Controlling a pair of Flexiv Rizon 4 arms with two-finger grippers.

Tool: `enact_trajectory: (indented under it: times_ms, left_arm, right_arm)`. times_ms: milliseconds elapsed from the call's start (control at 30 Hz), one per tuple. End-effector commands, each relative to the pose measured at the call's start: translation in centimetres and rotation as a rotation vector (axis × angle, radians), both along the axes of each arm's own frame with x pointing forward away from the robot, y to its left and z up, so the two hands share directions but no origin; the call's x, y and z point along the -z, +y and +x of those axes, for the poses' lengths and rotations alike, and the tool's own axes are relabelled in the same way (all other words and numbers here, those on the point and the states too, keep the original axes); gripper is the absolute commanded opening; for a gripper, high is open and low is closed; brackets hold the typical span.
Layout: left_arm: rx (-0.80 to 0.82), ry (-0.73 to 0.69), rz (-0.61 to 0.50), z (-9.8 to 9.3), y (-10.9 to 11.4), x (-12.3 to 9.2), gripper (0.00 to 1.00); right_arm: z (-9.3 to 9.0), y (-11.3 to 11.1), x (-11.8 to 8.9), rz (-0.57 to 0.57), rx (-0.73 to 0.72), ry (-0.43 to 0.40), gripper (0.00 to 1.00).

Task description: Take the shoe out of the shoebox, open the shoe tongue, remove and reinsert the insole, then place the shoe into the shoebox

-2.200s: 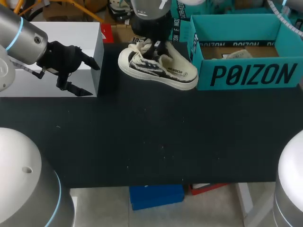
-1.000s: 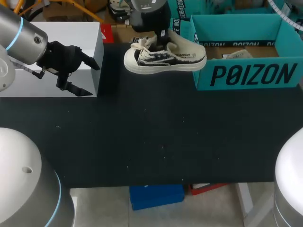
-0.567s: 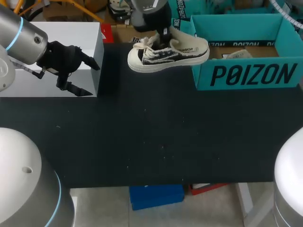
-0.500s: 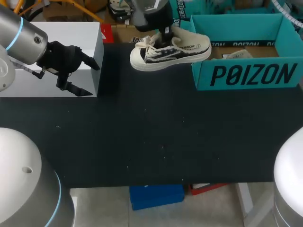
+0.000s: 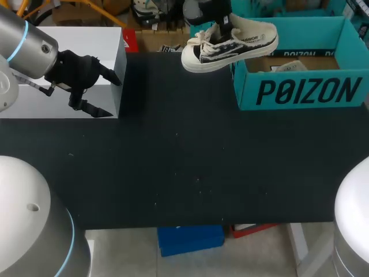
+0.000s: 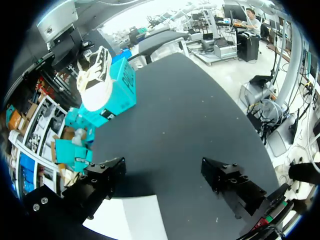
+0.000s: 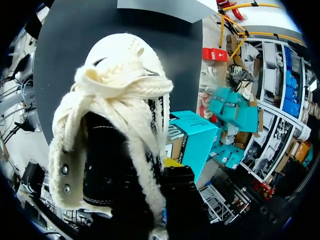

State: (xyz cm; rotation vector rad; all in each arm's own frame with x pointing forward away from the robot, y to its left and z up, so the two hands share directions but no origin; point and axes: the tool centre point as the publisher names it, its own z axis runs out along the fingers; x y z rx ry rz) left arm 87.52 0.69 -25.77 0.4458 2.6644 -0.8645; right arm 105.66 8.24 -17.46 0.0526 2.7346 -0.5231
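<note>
Right tool (image 5: 222, 27) pinches the shoe (image 5: 230, 45) in the air, heel above the shoebox (image 5: 300, 92) corner | left tool (image 6: 162, 172) spread, well apart | you seem on the last step: lowering it in.

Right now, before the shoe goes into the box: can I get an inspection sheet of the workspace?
surface: black table, matte, with a few pale specks.
job's things: shoe held in the air, heel over the left end of the open teal shoebox, toe out over the table; laces hang loose.
clutter: white box at the table's far left; pale crumpled paper inside the shoebox.
grippers: right gripper shut on the shoe at its opening; left gripper open and empty, at the white box's near edge.
cables: nothing seen on the table.
surroundings: nothing seen reaching over the table.
</note>
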Motion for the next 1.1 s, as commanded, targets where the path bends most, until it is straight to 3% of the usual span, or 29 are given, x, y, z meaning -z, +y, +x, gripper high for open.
enact_trajectory:
  times_ms: [33, 233, 400, 1100]
  left_arm:
    - [-0.001, -0.005, -0.002, -0.1, 0.0, 0.1, 1.0]
    - [-0.001, -0.005, -0.002, -0.1, 0.0, 0.1, 1.0]
    - [-0.001, -0.005, -0.002, -0.1, 0.0, 0.1, 1.0]
    - [-0.001, -0.005, -0.002, -0.1, 0.0, 0.1, 1.0]
  right_arm:
    - [2.2, -1.6, -0.8, 0.104, 0.007, 0.077, 0.0]
    - [5.0, -2.7, -1.3, 0.187, 0.09, 0.094, 0.0]
    - [6.6, -3.6, -1.1, 0.113, 0.139, 0.043, 0.0]
    - [6.8, -3.6, -0.9, 0.107, 0.131, 0.046, 0.0]
